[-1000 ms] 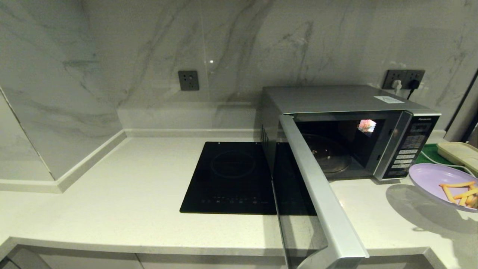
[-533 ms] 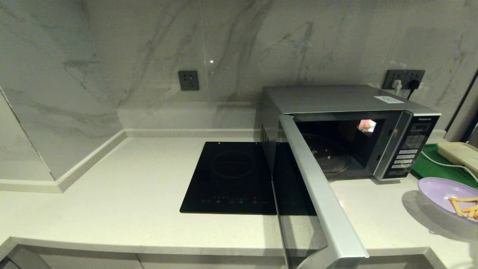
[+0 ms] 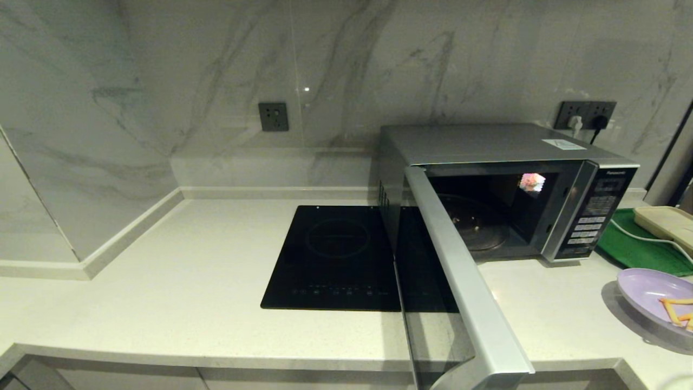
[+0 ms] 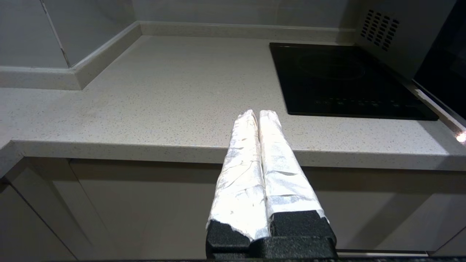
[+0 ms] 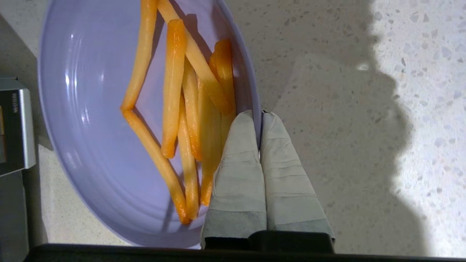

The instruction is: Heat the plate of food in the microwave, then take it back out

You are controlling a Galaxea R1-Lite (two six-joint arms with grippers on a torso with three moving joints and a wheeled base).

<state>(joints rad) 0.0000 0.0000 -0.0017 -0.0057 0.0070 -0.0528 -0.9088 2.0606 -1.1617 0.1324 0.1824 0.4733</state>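
2 jaws (image 5: 260,117) clamped on plate (image 5: 91,145) rim

plate of food (image 3: 647,290): lavender, fries, low over counter, right of microwave | microwave (image 3: 503,187): door open, cavity empty

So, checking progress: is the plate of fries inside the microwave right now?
No, the plate of fries is outside, held low over the counter, right of the open, empty microwave.

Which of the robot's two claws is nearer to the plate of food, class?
The right claw: it is shut on the rim of the plate of food, beside the fries. The left claw is shut on nothing, at the counter's front edge, in front and left of the cooktop.
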